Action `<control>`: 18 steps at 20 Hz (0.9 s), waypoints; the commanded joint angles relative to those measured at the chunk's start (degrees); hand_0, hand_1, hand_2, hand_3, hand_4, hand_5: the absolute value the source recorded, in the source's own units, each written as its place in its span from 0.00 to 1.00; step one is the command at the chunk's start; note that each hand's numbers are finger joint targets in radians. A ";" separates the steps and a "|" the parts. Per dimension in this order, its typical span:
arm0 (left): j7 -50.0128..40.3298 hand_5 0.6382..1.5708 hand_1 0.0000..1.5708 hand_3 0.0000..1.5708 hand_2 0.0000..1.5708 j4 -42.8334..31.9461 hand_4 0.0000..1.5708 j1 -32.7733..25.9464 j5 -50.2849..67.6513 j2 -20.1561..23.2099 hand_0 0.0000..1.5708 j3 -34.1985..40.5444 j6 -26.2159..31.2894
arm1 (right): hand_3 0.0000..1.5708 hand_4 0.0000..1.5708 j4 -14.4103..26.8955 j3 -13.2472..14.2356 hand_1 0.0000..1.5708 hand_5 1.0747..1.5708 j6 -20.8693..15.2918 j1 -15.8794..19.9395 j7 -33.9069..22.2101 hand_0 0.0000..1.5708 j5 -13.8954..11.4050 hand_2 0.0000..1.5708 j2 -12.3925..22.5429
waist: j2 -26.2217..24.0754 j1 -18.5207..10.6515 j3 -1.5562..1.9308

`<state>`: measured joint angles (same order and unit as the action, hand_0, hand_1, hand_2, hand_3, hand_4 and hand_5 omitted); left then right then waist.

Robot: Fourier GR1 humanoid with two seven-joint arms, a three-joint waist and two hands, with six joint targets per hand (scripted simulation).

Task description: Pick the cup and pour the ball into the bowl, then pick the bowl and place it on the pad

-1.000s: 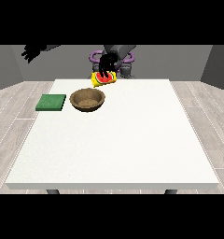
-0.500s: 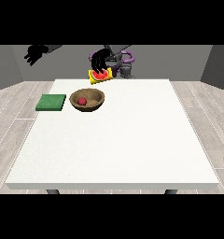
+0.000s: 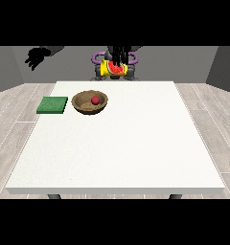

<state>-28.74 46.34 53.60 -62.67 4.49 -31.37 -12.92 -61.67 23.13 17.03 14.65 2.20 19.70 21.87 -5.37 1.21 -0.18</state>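
Far left, raised off the table (image 3: 136,158): 1 robot hand (image 3: 36,57), fingers spread and relaxed, holding nothing, probably kept free for the bowl. Green pad (image 3: 52,105) just beside the wooden bowl (image 3: 89,102), ready to receive it. Red ball (image 3: 95,100) lying inside the bowl, so pouring looks done. Further right: other robot hand (image 3: 118,56), fingers curled around the tipped yellow cup (image 3: 112,68), held above the far edge.

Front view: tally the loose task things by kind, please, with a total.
Cup: 1 (yellow, held above the table's far edge by the hand at the view's right)
Ball: 1 (red, lying in the bowl)
Bowl: 1 (brown)
Pad: 1 (green, beside the bowl)
Total: 4
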 commanded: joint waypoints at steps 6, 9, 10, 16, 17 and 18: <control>12.32 1.00 0.00 0.00 0.00 15.52 0.73 -3.28 34.36 0.50 0.00 27.88 -3.95 | 0.00 0.50 0.66 1.35 0.00 0.97 -5.46 0.33 0.69 0.00 -1.05 0.00 -1.38 | 2.23 -9.56 -0.63; 15.96 1.00 0.00 0.00 0.00 18.56 0.68 -3.68 46.77 1.47 0.00 35.82 2.55 | 0.00 0.49 0.56 0.91 0.00 0.97 -6.24 -0.65 0.52 0.00 -1.71 0.00 -1.97 | 3.07 -10.53 -0.49; 16.64 1.00 0.00 0.00 0.00 19.70 0.67 -1.74 49.94 2.37 0.00 37.29 6.36 | 0.00 0.49 1.28 0.51 0.00 0.97 -8.58 -0.06 1.71 0.00 -2.01 0.00 -5.02 | 3.88 -12.68 -0.27; 18.70 0.99 0.00 0.00 0.00 20.28 0.67 -3.72 65.05 11.30 0.00 46.96 23.18 | 0.00 0.46 3.96 1.60 0.00 0.99 -9.53 -3.18 8.40 0.00 -2.37 0.00 -8.07 | 7.74 -15.83 0.14; 21.28 0.99 0.00 0.00 0.00 19.41 0.67 -4.84 65.07 12.95 0.00 48.14 23.31 | 0.00 0.47 2.77 0.41 0.00 0.99 -10.41 -0.08 5.00 0.00 -2.21 0.00 -7.97 | 9.13 -14.46 0.12; 19.25 0.99 0.00 0.00 0.00 20.46 0.67 -1.53 66.81 13.64 0.00 48.09 25.83 | 0.00 0.47 5.98 1.84 0.00 0.99 -10.73 0.77 10.03 0.00 -2.07 0.00 -8.88 | 11.74 -16.96 0.21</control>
<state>-10.28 65.79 50.81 -2.82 14.05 12.66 5.29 -58.60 24.34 7.71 13.89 8.04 17.70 15.03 2.44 -13.05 -0.15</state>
